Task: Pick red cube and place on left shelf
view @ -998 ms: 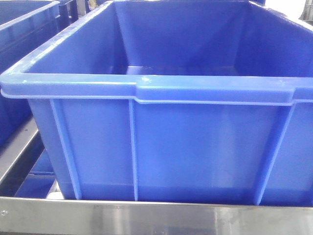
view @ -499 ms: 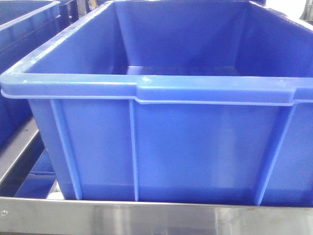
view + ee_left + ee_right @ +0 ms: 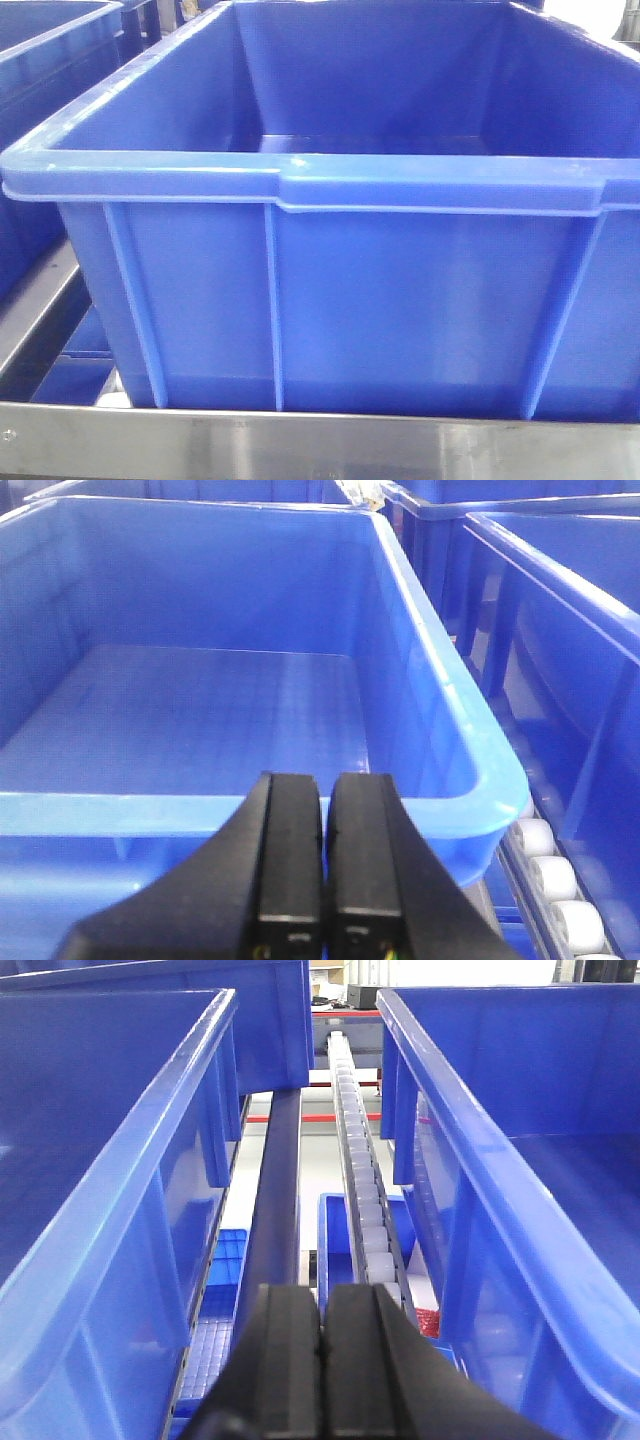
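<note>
behind the steel front rail point(image 3: 300, 445) of the left shelf, a glossy ribbed blue crate point(image 3: 330, 300) is sitting; white rollers point(image 3: 362, 1190) are running beside it. left gripper point(image 3: 325, 810) and right gripper point(image 3: 322, 1305) are hanging closed, seemingly empty. red cube unseen.

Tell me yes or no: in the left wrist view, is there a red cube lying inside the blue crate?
No. The blue crate shows only a bare smooth floor, and the left claw before it is shut with nothing between its fingers.
</note>
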